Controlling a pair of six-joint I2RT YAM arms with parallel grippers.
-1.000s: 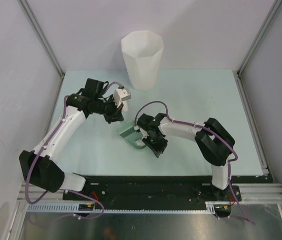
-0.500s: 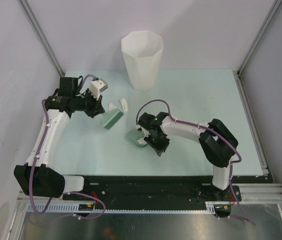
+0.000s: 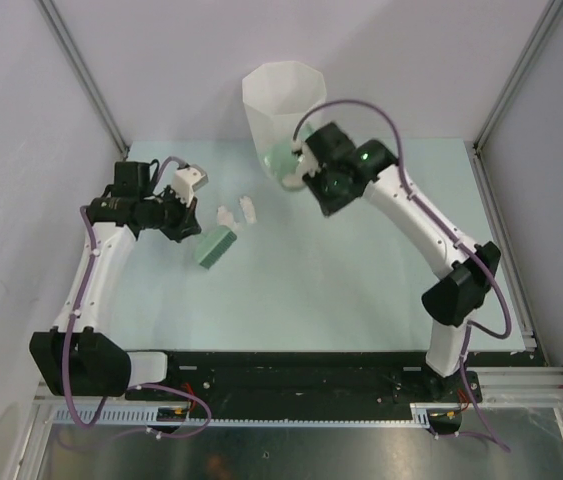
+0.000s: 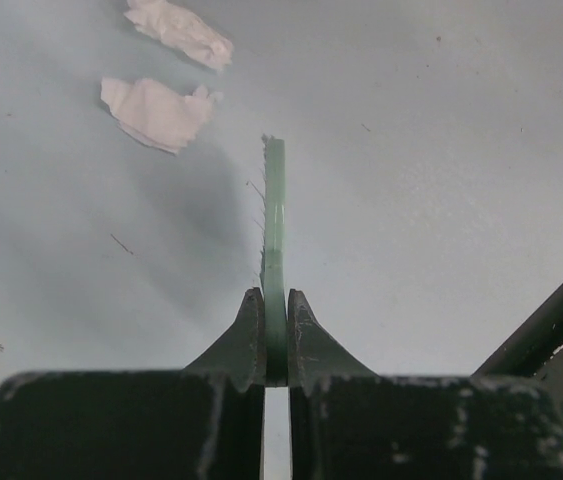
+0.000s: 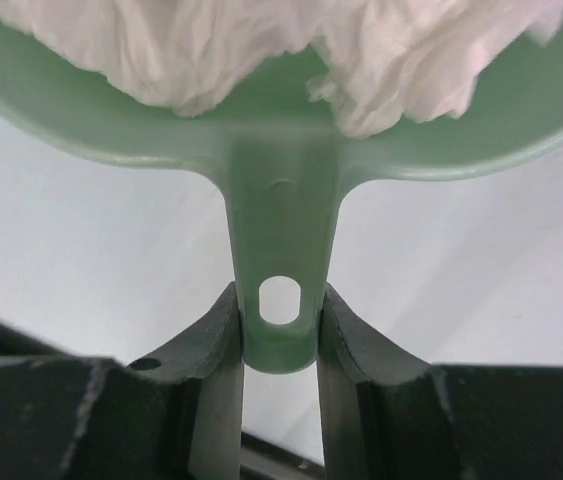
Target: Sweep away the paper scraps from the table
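Observation:
Two crumpled white paper scraps (image 3: 238, 211) lie on the mint-green table (image 3: 361, 260) left of centre; they also show in the left wrist view (image 4: 158, 108). My left gripper (image 3: 193, 228) is shut on a thin green brush (image 3: 215, 246), seen edge-on in the left wrist view (image 4: 274, 230), just near-left of the scraps. My right gripper (image 3: 306, 170) is shut on the handle of a green dustpan (image 5: 279, 300), held raised beside the tall white bin (image 3: 281, 110). The pan (image 3: 287, 163) holds white paper wads (image 5: 261, 50).
The bin stands at the back middle of the table. Grey walls with metal posts close in the left, right and back sides. A black rail (image 3: 311, 375) runs along the near edge by the arm bases.
My right arm lifted the dustpan from the table's middle up and back to the bin. My left arm drew the brush back left, then shifted it slightly; two scraps came into view.

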